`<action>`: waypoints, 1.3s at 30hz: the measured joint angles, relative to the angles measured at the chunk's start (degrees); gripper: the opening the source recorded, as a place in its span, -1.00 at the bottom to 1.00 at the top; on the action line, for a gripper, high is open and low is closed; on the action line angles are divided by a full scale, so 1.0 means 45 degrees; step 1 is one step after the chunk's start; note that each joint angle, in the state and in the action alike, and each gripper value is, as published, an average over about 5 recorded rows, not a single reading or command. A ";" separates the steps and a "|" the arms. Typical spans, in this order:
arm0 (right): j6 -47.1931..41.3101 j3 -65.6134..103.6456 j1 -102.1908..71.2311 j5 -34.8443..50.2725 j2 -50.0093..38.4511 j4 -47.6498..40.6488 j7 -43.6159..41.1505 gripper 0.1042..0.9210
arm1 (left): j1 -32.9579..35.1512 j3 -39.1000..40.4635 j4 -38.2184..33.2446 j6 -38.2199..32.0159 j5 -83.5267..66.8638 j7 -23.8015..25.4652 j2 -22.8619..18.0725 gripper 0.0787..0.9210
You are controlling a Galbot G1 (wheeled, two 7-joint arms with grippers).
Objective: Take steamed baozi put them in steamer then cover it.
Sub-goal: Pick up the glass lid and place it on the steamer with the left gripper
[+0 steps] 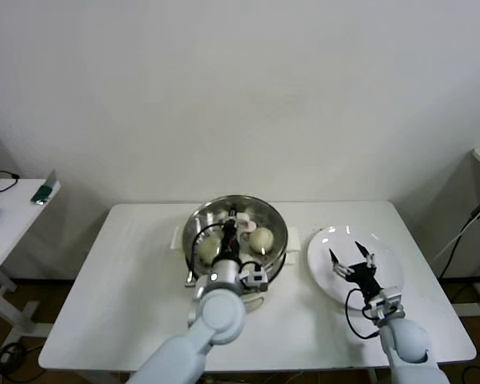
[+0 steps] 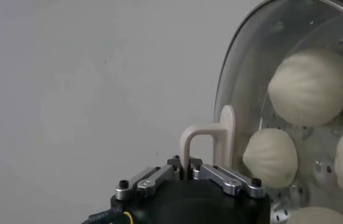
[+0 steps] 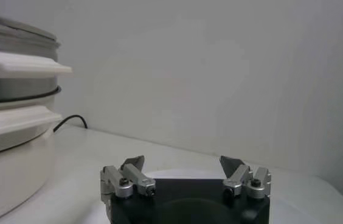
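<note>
my left pincer is clamped on the handle of the lid, which sits right over the steamer with the baozi under it, while my right pincer, spread wide apart, waits over the plate.

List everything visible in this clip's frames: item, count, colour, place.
Steamer: one, shiny steel on a white base, middle of the table.
Buns: four, cream-white, inside the steamer.
Lid: one, clear glass with a white handle, over the steamer.
Plate: one, white, right of the steamer.
Table: one, white, under everything.
Side table: one, white, far left, small items on it.
Left gripper: shut on the lid's handle.
Right gripper: open, above the plate.
</note>
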 measured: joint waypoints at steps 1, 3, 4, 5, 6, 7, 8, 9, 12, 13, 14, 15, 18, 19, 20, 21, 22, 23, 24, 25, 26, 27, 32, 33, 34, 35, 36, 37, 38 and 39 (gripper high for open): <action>0.0002 0.0000 0.0005 -0.0001 0.0005 -0.0008 -0.0005 0.76 | 0.0009 0.0001 0.0008 0.0000 0.0004 0.0000 -0.0003 -0.83; 0.0006 0.0000 0.0013 -0.0003 0.0012 -0.0020 -0.0016 0.76 | 0.0012 0.0009 0.0033 0.0001 0.0016 -0.0001 -0.0018 -0.83; 0.0008 0.0002 0.0015 -0.0003 0.0015 -0.0023 -0.0020 0.76 | 0.0008 0.0016 0.0046 0.0002 0.0022 -0.0001 -0.0027 -0.83; 0.0011 0.0005 0.0015 -0.0003 0.0019 -0.0024 -0.0024 0.76 | -0.0002 0.0028 0.0061 0.0003 0.0030 -0.0002 -0.0035 -0.83; 0.0014 0.0010 0.0015 -0.0003 0.0024 -0.0025 -0.0028 0.76 | -0.0016 0.0044 0.0076 0.0005 0.0039 -0.0002 -0.0040 -0.83; 0.0019 0.0016 0.0013 -0.0004 0.0029 -0.0025 -0.0032 0.76 | -0.0033 0.0060 0.0090 0.0007 0.0052 -0.0003 -0.0042 -0.83; 0.0023 0.0025 0.0011 -0.0003 0.0035 -0.0026 -0.0038 0.76 | -0.0051 0.0076 0.0107 0.0008 0.0067 -0.0006 -0.0043 -0.83; 0.0028 0.0035 0.0007 -0.0004 0.0044 -0.0025 -0.0047 0.76 | -0.0071 0.0093 0.0129 0.0010 0.0083 -0.0012 -0.0045 -0.83; 0.0046 0.0073 -0.0012 -0.0005 0.0084 -0.0026 -0.0082 0.76 | -0.0116 0.0125 0.0207 0.0012 0.0138 -0.0054 -0.0053 -0.83; 0.0053 0.0088 -0.0022 -0.0006 0.0101 -0.0026 -0.0097 0.76 | -0.0126 0.0132 0.0238 0.0012 0.0161 -0.0076 -0.0055 -0.83; 0.0059 0.0102 -0.0031 -0.0007 0.0119 -0.0027 -0.0111 0.76 | -0.0133 0.0136 0.0268 0.0011 0.0184 -0.0100 -0.0056 -0.83; 0.0064 0.0115 -0.0040 -0.0009 0.0134 -0.0029 -0.0126 0.76 | -0.0137 0.0140 0.0297 0.0011 0.0202 -0.0122 -0.0056 -0.83; 0.0080 0.0145 -0.0063 -0.0012 0.0159 -0.0035 -0.0162 0.76 | -0.0134 0.0161 0.0386 0.0011 0.0232 -0.0190 -0.0050 -0.83; 0.0083 0.0153 -0.0069 -0.0012 0.0162 -0.0036 -0.0172 0.76 | -0.0131 0.0168 0.0415 0.0010 0.0237 -0.0213 -0.0048 -0.83; 0.0087 0.0160 -0.0075 -0.0012 0.0164 -0.0037 -0.0179 0.76 | -0.0126 0.0174 0.0444 0.0010 0.0246 -0.0238 -0.0046 -0.83; 0.0089 0.0167 -0.0082 -0.0012 0.0166 -0.0036 -0.0187 0.76 | -0.0122 0.0177 0.0472 0.0010 0.0257 -0.0259 -0.0047 -0.83; 0.0091 0.0172 -0.0091 -0.0012 0.0164 -0.0034 -0.0197 0.76 | -0.0120 0.0182 0.0497 0.0010 0.0269 -0.0282 -0.0049 -0.83; 0.0092 0.0177 -0.0101 -0.0010 0.0161 -0.0031 -0.0206 0.76 | -0.0118 0.0188 0.0518 0.0010 0.0281 -0.0303 -0.0053 -0.83; 0.0093 0.0183 -0.0112 -0.0008 0.0157 -0.0023 -0.0215 0.76 | -0.0115 0.0194 0.0535 0.0011 0.0292 -0.0320 -0.0061 -0.83; 0.0094 0.0191 -0.0123 -0.0006 0.0153 -0.0014 -0.0223 0.76 | -0.0108 0.0200 0.0549 0.0012 0.0300 -0.0336 -0.0073 -0.83; 0.0094 0.0200 -0.0133 -0.0004 0.0149 -0.0006 -0.0230 0.76 | -0.0097 0.0205 0.0558 0.0014 0.0307 -0.0351 -0.0091 -0.83; 0.0094 0.0211 -0.0142 -0.0002 0.0147 0.0002 -0.0234 0.76 | -0.0081 0.0205 0.0564 0.0015 0.0316 -0.0361 -0.0112 -0.83; 0.0085 0.0272 -0.0179 0.0001 0.0149 0.0025 -0.0253 0.76 | 0.0028 0.0174 0.0502 0.0018 0.0330 -0.0325 -0.0166 -0.81; 0.0073 0.0284 -0.0183 0.0001 0.0150 0.0028 -0.0255 0.76 | 0.0046 0.0171 0.0468 0.0018 0.0311 -0.0303 -0.0155 -0.80; 0.0053 0.0292 -0.0185 -0.0002 0.0150 0.0031 -0.0251 0.76 | 0.0063 0.0168 0.0428 0.0018 0.0281 -0.0284 -0.0133 -0.77; 0.0027 0.0298 -0.0187 -0.0005 0.0150 0.0038 -0.0243 0.76 | 0.0077 0.0168 0.0380 0.0018 0.0240 -0.0266 -0.0103 -0.71; -0.0006 0.0302 -0.0192 -0.0007 0.0150 0.0050 -0.0231 0.76 | 0.0087 0.0169 0.0324 0.0018 0.0192 -0.0254 -0.0064 -0.66; -0.0049 0.0304 -0.0199 -0.0003 0.0149 0.0070 -0.0214 0.76 | 0.0096 0.0165 0.0258 0.0018 0.0139 -0.0248 -0.0018 -0.60; -0.0098 0.0304 -0.0208 0.0007 0.0149 0.0095 -0.0194 0.76 | 0.0103 0.0157 0.0180 0.0018 0.0081 -0.0244 0.0036 -0.51; -0.0159 0.0304 -0.0218 0.0021 0.0146 0.0127 -0.0172 0.76 | 0.0113 0.0146 0.0093 0.0018 0.0017 -0.0242 0.0097 -0.45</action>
